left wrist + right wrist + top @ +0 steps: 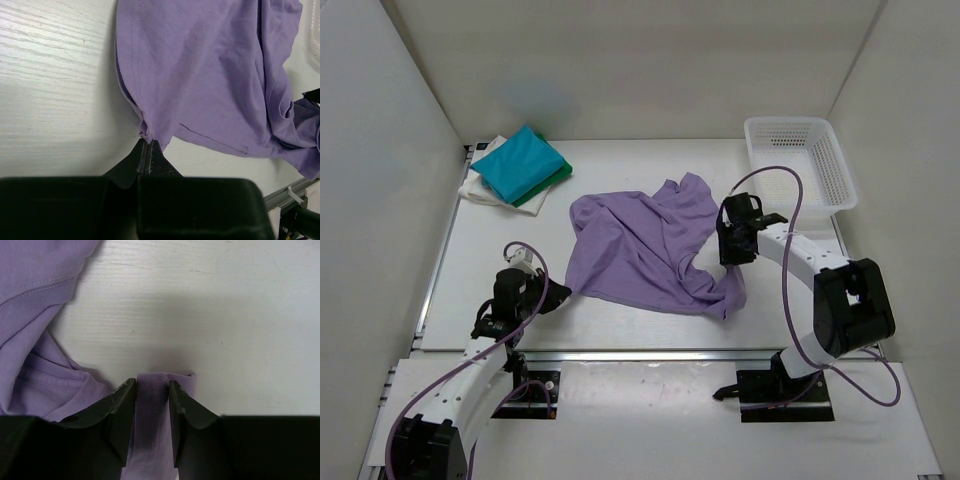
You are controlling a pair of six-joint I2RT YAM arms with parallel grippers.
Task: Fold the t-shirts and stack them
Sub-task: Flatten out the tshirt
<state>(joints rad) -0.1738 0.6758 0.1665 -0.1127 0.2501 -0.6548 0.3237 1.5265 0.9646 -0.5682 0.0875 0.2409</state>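
The left gripper (148, 146) pinches tight on the near corner of the crumpled lavender t-shirt (645, 245), which sprawls mid-table. The right gripper (151, 390) straddles a fold at its right edge (soft jersey, stitched hems). Far left, a folded teal shirt (518, 165) lies on the dark green shirt (546, 189) and the white shirt (480, 188). The white lattice basket (788, 122) sits far right.

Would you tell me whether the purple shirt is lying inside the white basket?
No, the purple shirt lies crumpled on the table, apart from the white basket in the far right corner.
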